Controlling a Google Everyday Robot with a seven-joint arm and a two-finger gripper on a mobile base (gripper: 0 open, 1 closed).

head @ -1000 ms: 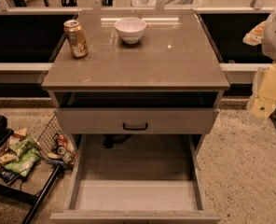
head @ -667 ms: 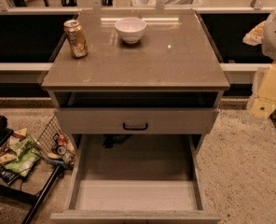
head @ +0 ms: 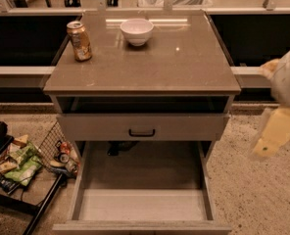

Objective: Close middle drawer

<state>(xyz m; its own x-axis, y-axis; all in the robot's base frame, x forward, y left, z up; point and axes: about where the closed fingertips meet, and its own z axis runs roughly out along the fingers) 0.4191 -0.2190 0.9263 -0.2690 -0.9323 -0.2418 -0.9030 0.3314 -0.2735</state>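
The cabinet (head: pixel 145 62) has a drawer front with a small black bar handle (head: pixel 141 132) just under its top; this is the top drawer. Below it the middle drawer (head: pixel 141 204) is pulled far out toward me, a wide shallow empty box whose front edge (head: pixel 140 227) sits at the bottom of the view; its handle is hidden. The lowest drawer is hidden beneath it. My gripper (head: pixel 265 148), on a pale white-and-yellow arm, hangs at the right edge of the view. It is to the right of the cabinet, higher than its top, apart from it.
A gold can (head: pixel 80 40) and a white bowl (head: pixel 136 31) stand on the cabinet top. A black wire rack (head: pixel 42 180) with snack bags (head: pixel 20 163) sits on the floor at the left. Speckled floor lies to the right, and a counter ledge runs behind.
My gripper and arm have moved down a little, to the right of the cabinet. The drawers, can and bowl have not moved.
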